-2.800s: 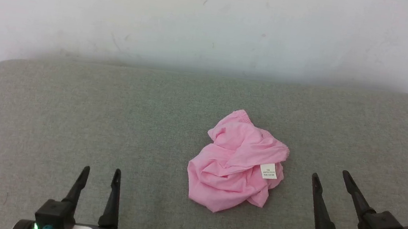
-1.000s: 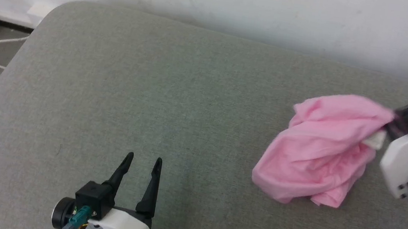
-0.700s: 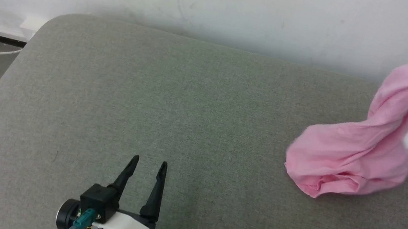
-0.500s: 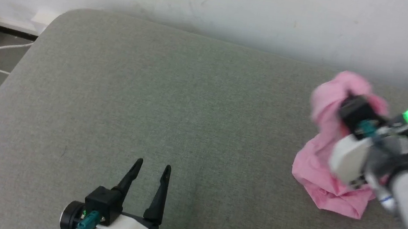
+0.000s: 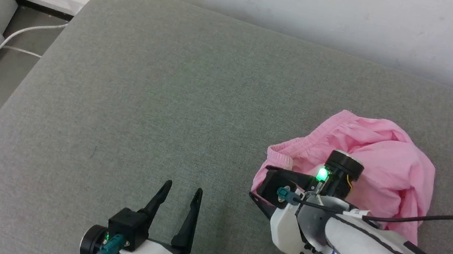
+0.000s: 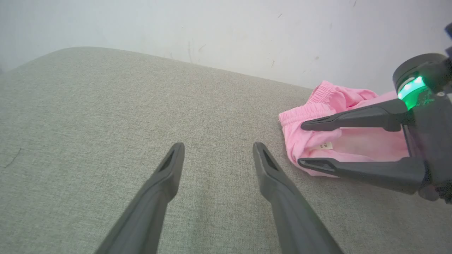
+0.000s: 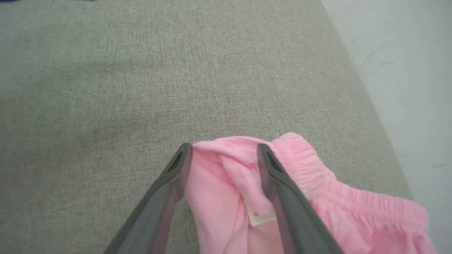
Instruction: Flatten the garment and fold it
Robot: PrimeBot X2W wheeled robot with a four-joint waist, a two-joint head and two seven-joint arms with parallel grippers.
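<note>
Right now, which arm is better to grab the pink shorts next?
Left. The right fingers have just let go of the shorts by the waistband; the left fingers sit over bare cushion, free to grab them.

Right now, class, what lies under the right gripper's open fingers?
Under the right gripper lies the crumpled pink garment, waistband edge and white care label showing between the fingers, on the grey cushion. The cushion beneath the fabric and the folds' insides are covered.
</note>
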